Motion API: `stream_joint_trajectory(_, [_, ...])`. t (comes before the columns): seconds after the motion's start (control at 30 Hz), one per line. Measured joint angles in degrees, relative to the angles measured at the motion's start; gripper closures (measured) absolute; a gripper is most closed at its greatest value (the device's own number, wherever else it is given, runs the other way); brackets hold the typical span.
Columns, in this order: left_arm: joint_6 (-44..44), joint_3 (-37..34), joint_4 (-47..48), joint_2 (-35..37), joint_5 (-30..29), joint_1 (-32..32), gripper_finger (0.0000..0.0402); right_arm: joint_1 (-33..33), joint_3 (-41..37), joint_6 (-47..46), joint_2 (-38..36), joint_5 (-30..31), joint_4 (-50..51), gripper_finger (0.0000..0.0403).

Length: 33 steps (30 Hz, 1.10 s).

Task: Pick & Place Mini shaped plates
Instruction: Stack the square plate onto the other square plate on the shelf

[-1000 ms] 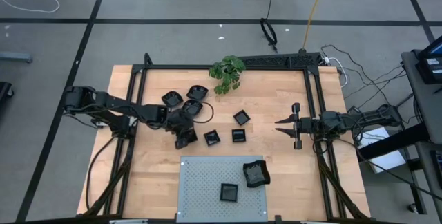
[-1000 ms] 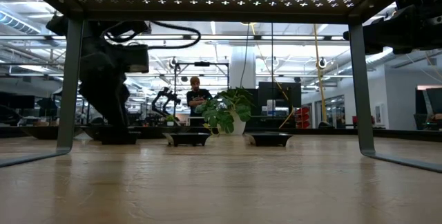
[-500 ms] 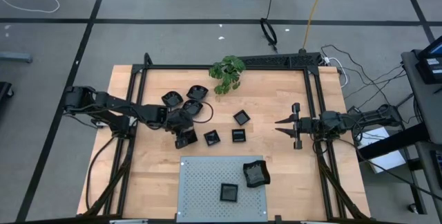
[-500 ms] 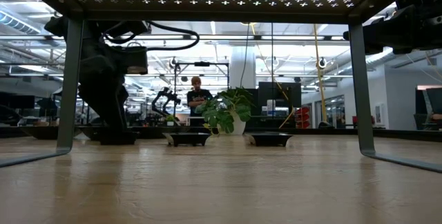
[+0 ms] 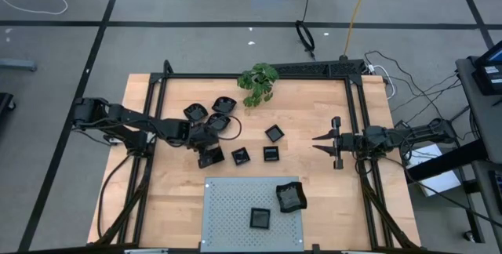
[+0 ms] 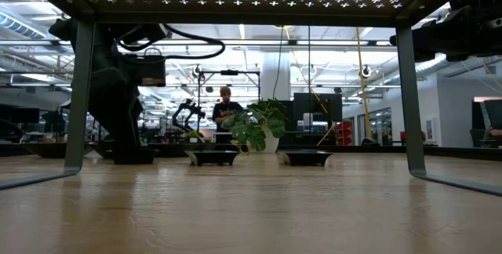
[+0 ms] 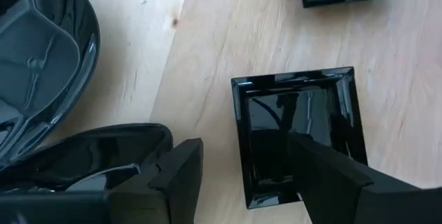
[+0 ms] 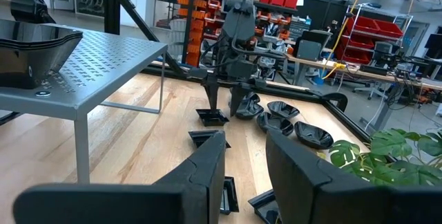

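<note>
Several glossy black mini plates lie flat on the wooden table: rounded ones [image 5: 194,112] [image 5: 224,103] [image 5: 220,122] and square ones [image 5: 241,156] [image 5: 270,154] [image 5: 274,133]. My left gripper [image 5: 209,157] is open and points down over another square plate [image 7: 297,137]. One finger [image 7: 324,175] stands over the plate's inside. The other finger [image 7: 176,175] stands outside its wall [image 7: 238,148], beside a rounded plate [image 7: 83,155]. My right gripper [image 5: 321,139] waits open above the table's right side, away from the plates. My left gripper straddles one side wall [image 7: 238,148] of the square plate from above, one finger inside and one outside. I cannot tell whether either finger touches it. The plate lies flat on the table.
A grey perforated metal panel [image 5: 235,203] stands on legs at the table's near edge. It carries a square plate [image 5: 260,218] and a stack of plates [image 5: 290,197]. A green leafy plant [image 5: 259,83] stands at the far edge. A black frame [image 5: 357,113] borders the table.
</note>
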<state>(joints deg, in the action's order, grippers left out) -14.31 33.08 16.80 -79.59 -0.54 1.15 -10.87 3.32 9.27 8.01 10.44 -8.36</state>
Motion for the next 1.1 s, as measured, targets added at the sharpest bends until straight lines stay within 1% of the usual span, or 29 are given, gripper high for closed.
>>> stream_joint_trajectory(0.13, [-0.04,0.00,1.30,-0.02,0.00,0.00,0.0188,0.00,0.01,-0.02,0.00,0.00,0.02,0.0309])
stream_joint_trajectory(0.6, [-1.95,0.02,0.07,-2.39,0.04,0.97,0.0188,0.02,0.00,-0.02,0.00,-0.01,0.00,0.0307])
stream_joint_trajectory(0.83, [-1.92,0.02,-0.41,-2.38,0.46,1.46,0.0191,0.02,0.01,0.00,0.00,-0.01,0.00,0.0308])
stream_joint_trajectory(0.93, [-1.93,0.02,-0.46,-2.38,0.46,1.46,0.0212,0.01,0.01,0.00,0.00,-0.01,0.00,0.0307])
stream_joint_trajectory(1.1, [-1.70,0.02,-0.57,-2.37,0.48,1.46,0.0272,0.01,0.00,0.00,0.00,-0.01,0.00,0.0308])
